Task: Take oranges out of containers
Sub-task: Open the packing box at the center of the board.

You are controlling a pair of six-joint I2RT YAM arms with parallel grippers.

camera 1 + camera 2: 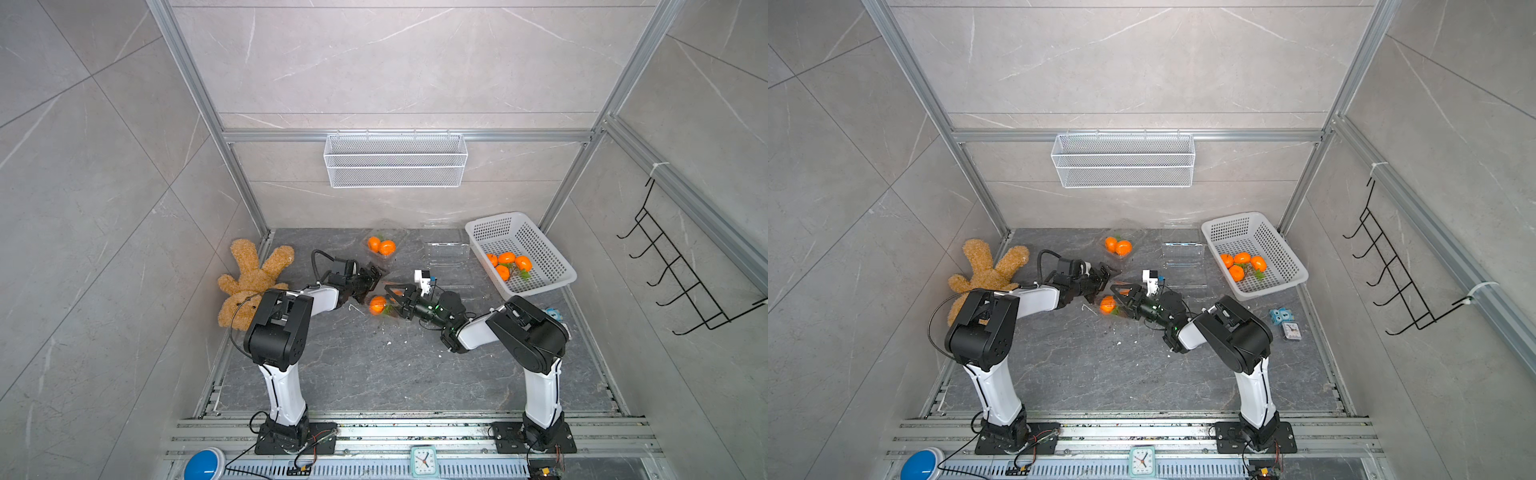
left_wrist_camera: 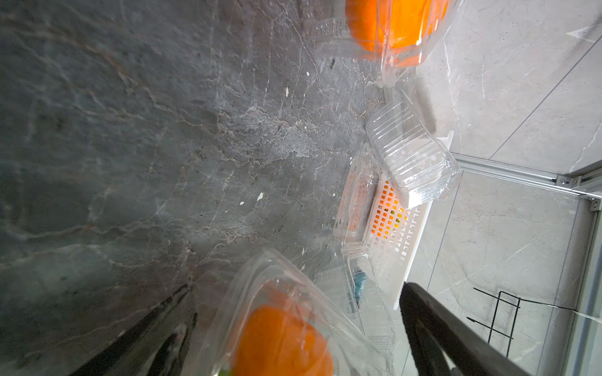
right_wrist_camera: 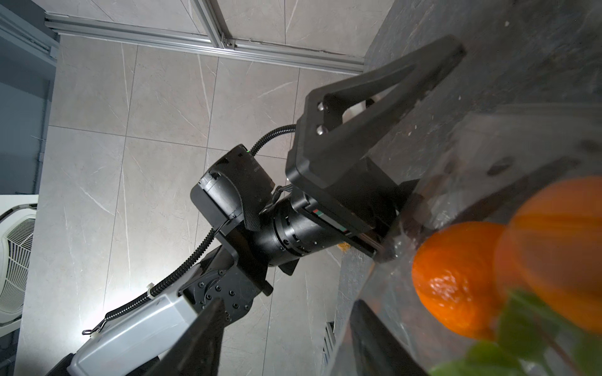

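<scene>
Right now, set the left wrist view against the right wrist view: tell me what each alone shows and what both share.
Only the left wrist view shows the white perforated basket, an empty clear container, a second container holding oranges, and the black wire rack. Only the right wrist view shows the left arm and its ribbed black cable. Both show the dark stone table, the close container and an orange inside it.

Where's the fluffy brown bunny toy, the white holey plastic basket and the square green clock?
Brown bunny toy (image 1: 253, 278): in a top view, its middle.
White plastic basket (image 1: 540, 249): in a top view, side wall.
Green clock (image 1: 424, 460): in a top view, its face.
</scene>
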